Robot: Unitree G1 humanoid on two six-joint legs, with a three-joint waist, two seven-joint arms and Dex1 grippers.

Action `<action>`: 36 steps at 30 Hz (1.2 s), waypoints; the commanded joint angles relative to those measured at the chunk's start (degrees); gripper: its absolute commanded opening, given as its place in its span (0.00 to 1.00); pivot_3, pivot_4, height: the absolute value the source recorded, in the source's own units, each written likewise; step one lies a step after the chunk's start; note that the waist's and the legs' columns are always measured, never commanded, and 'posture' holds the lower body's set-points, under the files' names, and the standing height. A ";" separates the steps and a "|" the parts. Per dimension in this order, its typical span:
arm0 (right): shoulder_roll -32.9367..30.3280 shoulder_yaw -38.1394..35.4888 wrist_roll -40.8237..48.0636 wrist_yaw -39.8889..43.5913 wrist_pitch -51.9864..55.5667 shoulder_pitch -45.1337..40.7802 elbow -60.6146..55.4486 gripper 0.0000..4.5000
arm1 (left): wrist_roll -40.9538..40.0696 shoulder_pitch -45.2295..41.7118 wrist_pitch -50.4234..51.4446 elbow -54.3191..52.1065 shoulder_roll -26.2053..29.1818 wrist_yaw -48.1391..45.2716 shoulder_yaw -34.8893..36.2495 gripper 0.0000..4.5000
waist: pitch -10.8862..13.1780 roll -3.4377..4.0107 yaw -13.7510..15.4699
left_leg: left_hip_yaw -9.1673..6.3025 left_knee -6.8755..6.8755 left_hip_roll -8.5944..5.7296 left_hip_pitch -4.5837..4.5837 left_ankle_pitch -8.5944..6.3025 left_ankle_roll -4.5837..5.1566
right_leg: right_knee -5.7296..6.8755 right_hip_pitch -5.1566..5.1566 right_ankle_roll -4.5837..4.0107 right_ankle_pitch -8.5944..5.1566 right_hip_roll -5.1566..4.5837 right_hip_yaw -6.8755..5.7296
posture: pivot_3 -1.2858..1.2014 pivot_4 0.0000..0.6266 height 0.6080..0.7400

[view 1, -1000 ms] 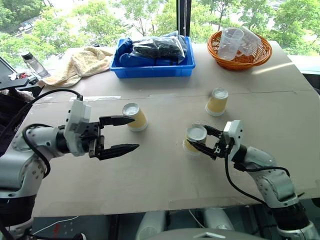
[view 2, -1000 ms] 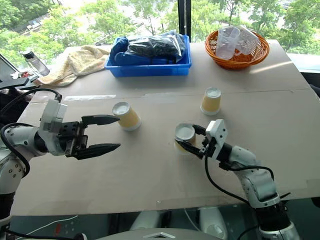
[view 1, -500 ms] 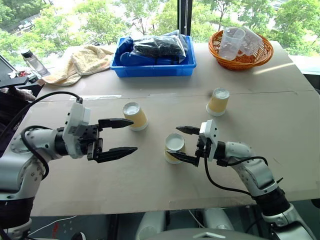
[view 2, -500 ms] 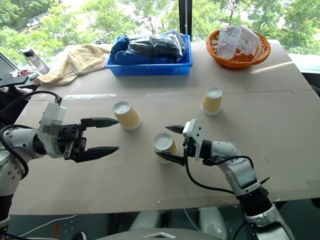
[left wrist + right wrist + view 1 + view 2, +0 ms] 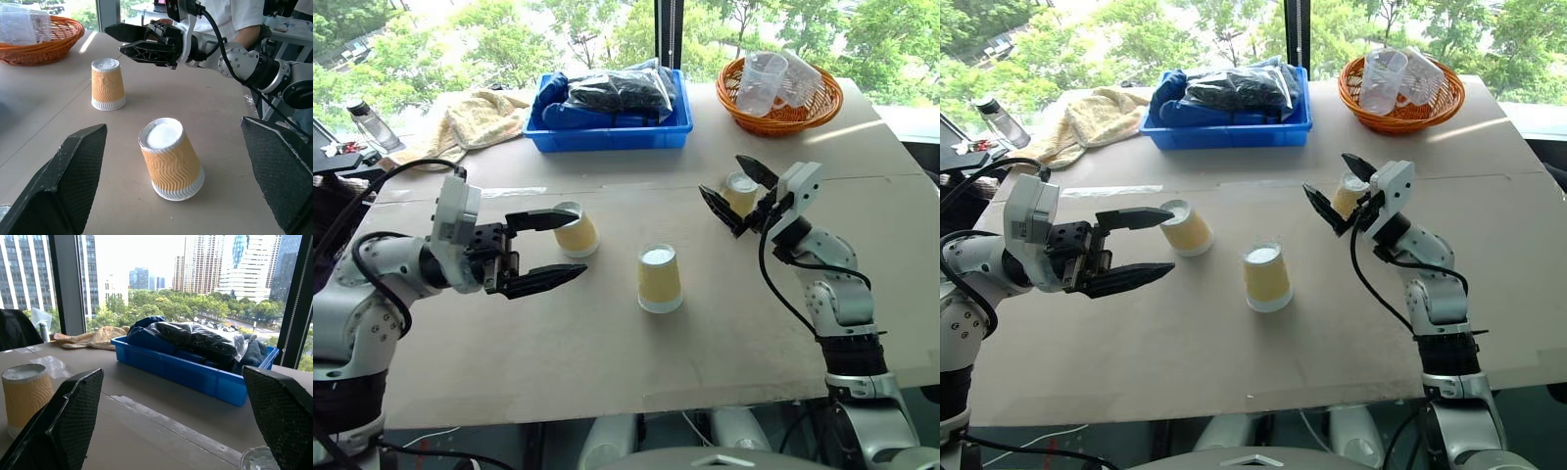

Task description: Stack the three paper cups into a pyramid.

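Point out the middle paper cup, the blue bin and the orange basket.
middle paper cup (image 5: 660, 282), left eye view, ribbed side
blue bin (image 5: 612, 138), left eye view, front wall
orange basket (image 5: 787, 122), left eye view, front rim

The table is bare in front of the middle cup, so a gripper can reach it from there or from either side. The left cup sits between the left gripper's wide-apart fingers. The right gripper hangs around the far cup, with the blue bin and basket behind.

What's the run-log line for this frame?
left hand: open, by left cup | right hand: open, at far cup | middle cup: free
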 commanded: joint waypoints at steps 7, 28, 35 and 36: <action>-0.15 -0.88 -6.63 -7.35 -0.19 -6.28 11.48 0.99 | 0.37 0.52 -1.05 -0.61 0.41 -0.70 1.86 1.00 | 0.01 0.02 -0.04 | 0.01 0.03 0.00 0.01 0.00 0.00 | 0.05 -0.01 0.00 0.00 0.01 0.00 | 0.52 0.24 1.00; 1.63 -3.78 -7.28 -9.20 -2.29 -13.31 27.08 0.99 | 1.02 1.80 -1.58 -0.95 0.56 -0.64 3.05 1.00 | 0.03 0.05 -0.21 | 0.04 0.06 0.00 -0.10 0.00 0.00 | 0.08 -0.13 0.00 0.00 0.01 0.03 | 0.52 0.24 1.00; 1.58 -3.46 -7.34 -8.27 -3.41 -12.29 25.74 0.67 | 1.76 1.60 -1.93 -0.40 0.61 -0.89 2.34 1.00 | 0.03 0.05 -0.25 | 0.04 0.06 0.00 -0.11 0.00 0.00 | 0.08 -0.13 0.00 0.00 0.01 0.03 | 0.52 0.24 1.00; 1.50 -3.21 -7.52 -8.05 -3.71 -12.04 25.13 0.58 | 1.79 1.60 -1.89 -0.38 0.60 -0.99 2.26 1.00 | 0.03 0.05 -0.25 | 0.04 0.06 0.00 -0.11 0.00 0.00 | 0.08 -0.13 0.00 0.00 0.01 0.03 | 0.52 0.24 1.00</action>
